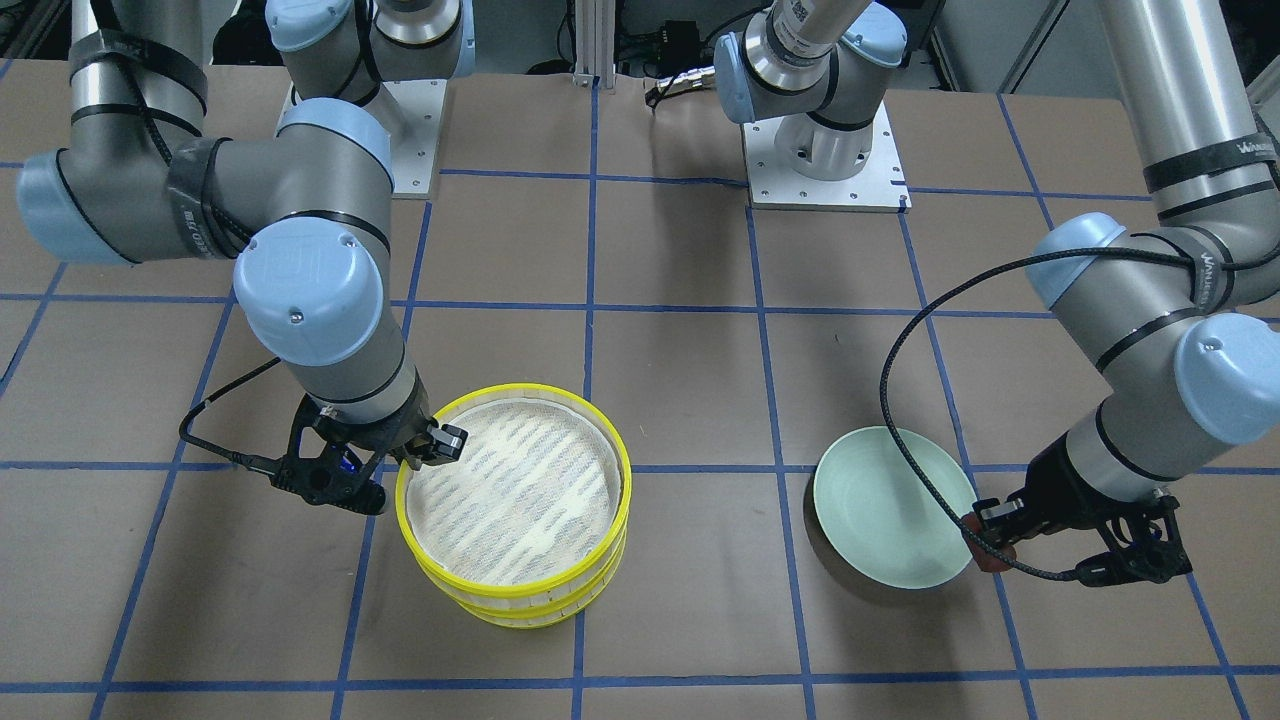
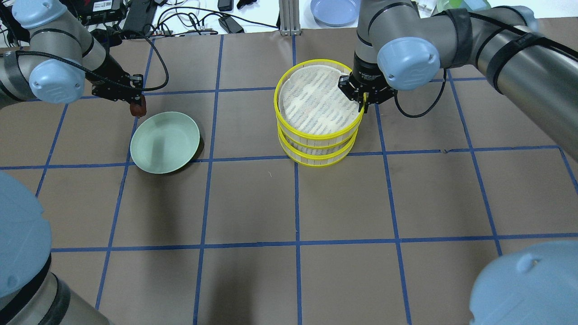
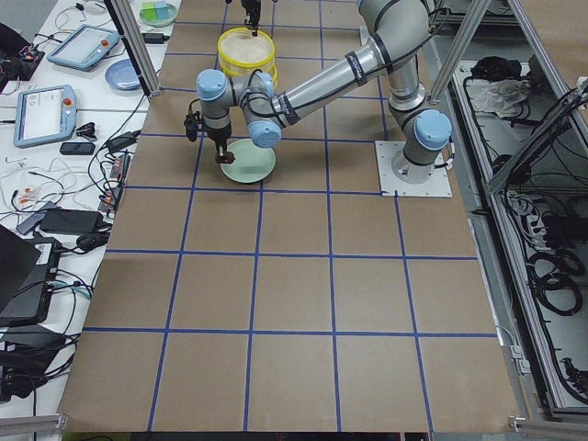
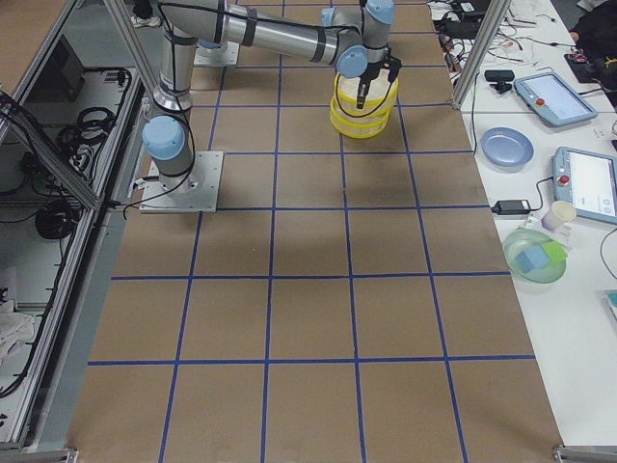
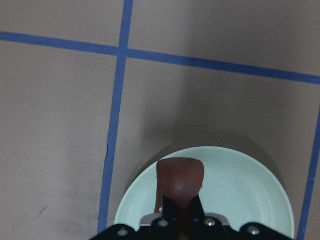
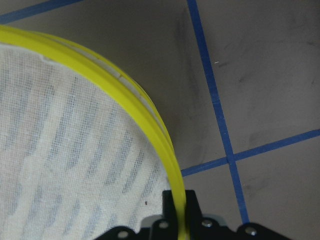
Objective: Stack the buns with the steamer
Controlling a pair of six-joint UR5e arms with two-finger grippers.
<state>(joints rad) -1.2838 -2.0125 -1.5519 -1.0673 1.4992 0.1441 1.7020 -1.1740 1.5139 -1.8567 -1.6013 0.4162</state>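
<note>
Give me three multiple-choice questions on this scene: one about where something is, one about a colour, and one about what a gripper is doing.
1. Where is the brown bun?
A) in the left gripper, at the edge of the plate
B) lying loose, far from the plate
C) hidden under the plate

2. What colour is the plate?
A) red
B) pale green
C) black

3. What is the right gripper doing?
A) hanging open over the plate
B) holding a bun
C) gripping the rim of the top steamer tier

Answers:
1 A: the left wrist view shows the bun pinched at the plate's edge.
2 B: the plate is pale green in every view.
3 C: the right wrist view shows the yellow rim running between its fingers.
</note>
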